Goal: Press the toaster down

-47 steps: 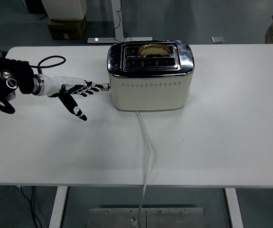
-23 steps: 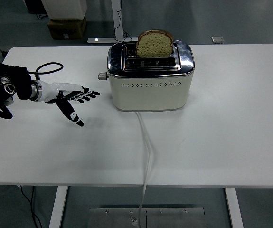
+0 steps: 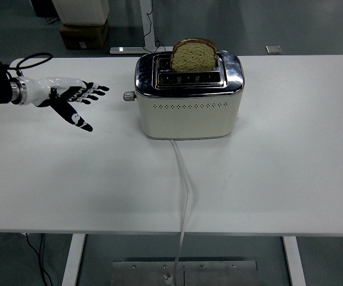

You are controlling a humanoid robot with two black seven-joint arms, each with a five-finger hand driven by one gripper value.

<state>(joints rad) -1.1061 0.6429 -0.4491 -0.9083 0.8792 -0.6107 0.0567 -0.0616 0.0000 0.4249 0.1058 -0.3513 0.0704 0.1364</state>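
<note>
We see our left robot hand [image 3: 64, 98] released, fingers spread, near the desk's [image 3: 278, 167] left edge, apart from the toaster [image 3: 188, 98] holding raised bread [image 3: 193, 55].

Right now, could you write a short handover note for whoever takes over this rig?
Left hand: open, fingers spread, holding nothing, above the table left of the toaster and clear of it. Right hand: not in view.
Toaster: at the table's far middle, cord running toward the near edge. Its lever on the left end sits high, and a bread slice stands well up out of the back slot.
Done: the left hand pressed the lever down; the lever is up again.
Left: draw the left hand back away from the toaster.
</note>
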